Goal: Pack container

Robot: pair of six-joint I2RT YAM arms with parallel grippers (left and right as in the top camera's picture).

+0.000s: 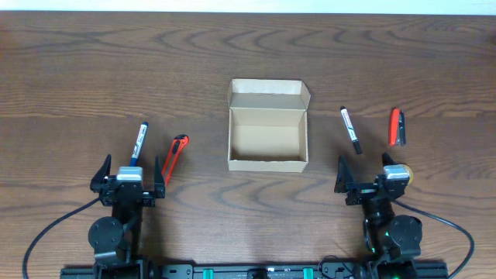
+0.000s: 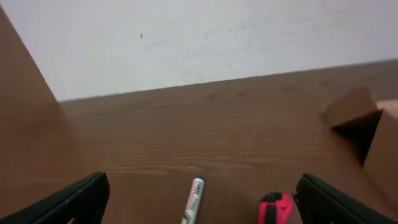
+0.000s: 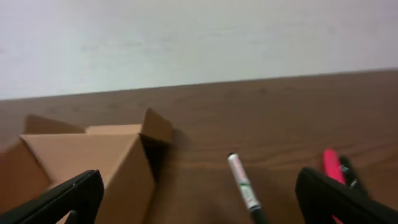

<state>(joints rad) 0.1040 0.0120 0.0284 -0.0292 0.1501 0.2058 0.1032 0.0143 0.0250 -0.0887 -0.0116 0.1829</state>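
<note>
Centrally, plain tan cardboard container [image 1: 267, 141], rectangular, unmarked, open at top.

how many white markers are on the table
2. The left marker lies left of the container, beside the red cutter; the right marker lies right of it. None shows inside the container.

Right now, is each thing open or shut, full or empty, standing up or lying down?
cardboard box: upright, lid open, empty.
blue-capped marker: lying flat, outside the box.
red utility knife: lying flat; blade too small to tell.
black marker: lying flat, outside the box.
red pen: lying flat, right beside a thin black thing.
left gripper: jaws open, holding nothing.
right gripper: jaws open, holding nothing.
</note>
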